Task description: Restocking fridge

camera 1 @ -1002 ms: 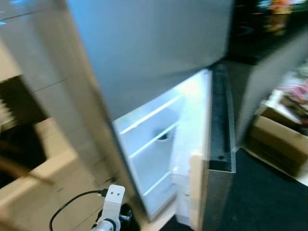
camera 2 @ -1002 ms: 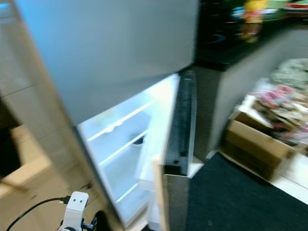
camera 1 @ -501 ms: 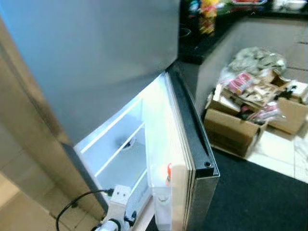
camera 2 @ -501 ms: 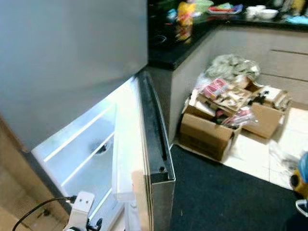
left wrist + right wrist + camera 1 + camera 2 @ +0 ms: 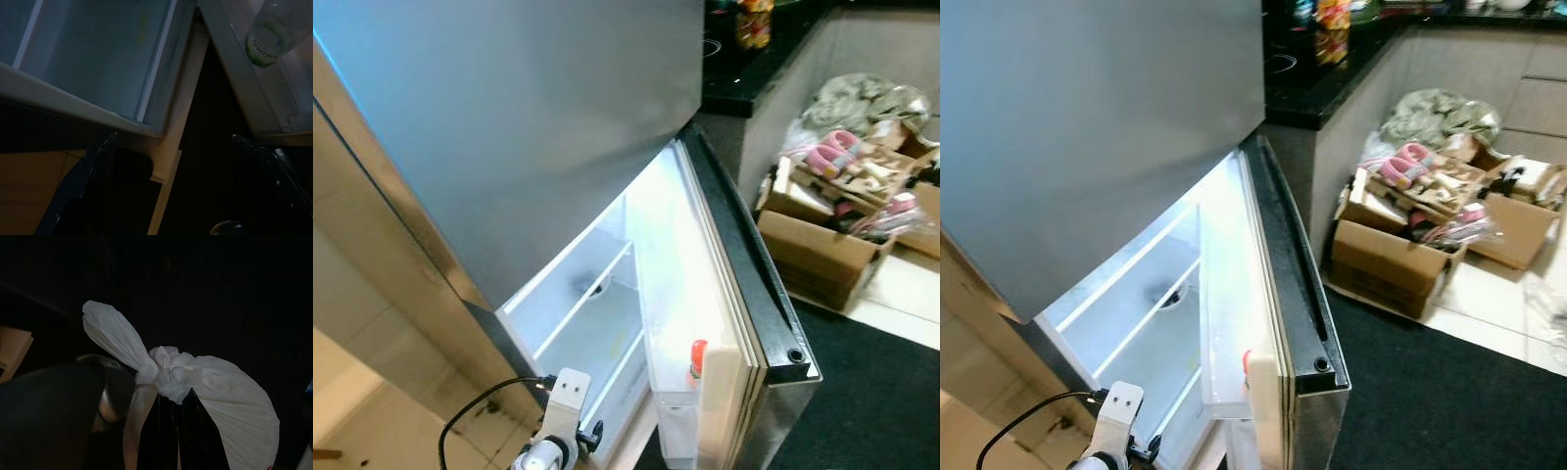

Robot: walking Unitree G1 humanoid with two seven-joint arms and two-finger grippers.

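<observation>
- Right wrist view: the right gripper (image 5: 172, 404) has its fingers closed on the knot of a white bag (image 5: 222, 401).
- The left gripper (image 5: 171, 161) spreads its fingers wide, empty, low before the open fridge (image 5: 607, 294); a bottle (image 5: 271, 32) stands in the door just beyond them.

I am in a home kitchen. Before me stands a tall silver fridge (image 5: 538, 117), its lower door (image 5: 1278, 294) open on lit white shelves (image 5: 592, 313). Beside it runs a grey cabinet run topped by a black bench (image 5: 1332, 73) carrying bottles. Cardboard boxes (image 5: 1386, 259) of household clutter sit on the pale tiled floor (image 5: 1489, 294), next to a dark mat (image 5: 1449, 401).
</observation>
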